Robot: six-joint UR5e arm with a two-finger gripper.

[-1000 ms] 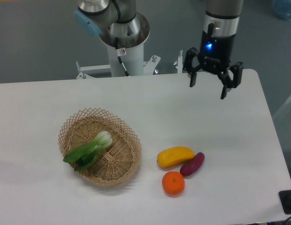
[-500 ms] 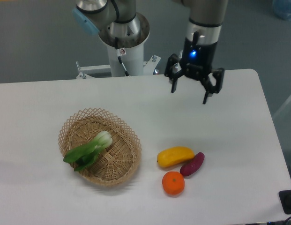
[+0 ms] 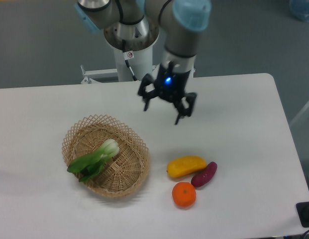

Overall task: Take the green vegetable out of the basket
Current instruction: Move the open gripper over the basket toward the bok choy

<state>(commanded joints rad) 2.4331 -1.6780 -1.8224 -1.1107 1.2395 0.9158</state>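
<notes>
The green vegetable [image 3: 94, 158], a small bok choy with a pale stem end and dark green leaves, lies inside the tan wicker basket [image 3: 137, 164] on the left of the white table. Its stem points up and to the right. My gripper [image 3: 162, 112] hangs above the table's middle, up and to the right of the basket and well apart from it. Its black fingers are spread open and hold nothing.
A yellow fruit [image 3: 185, 166], a purple sweet potato [image 3: 204, 174] and an orange [image 3: 184, 194] lie together to the right of the basket. The robot's base [image 3: 130, 42] stands behind the table's far edge.
The gripper has swept left from the table's far right corner toward the middle and come lower, staying open. The vegetable and the other produce have not moved.
</notes>
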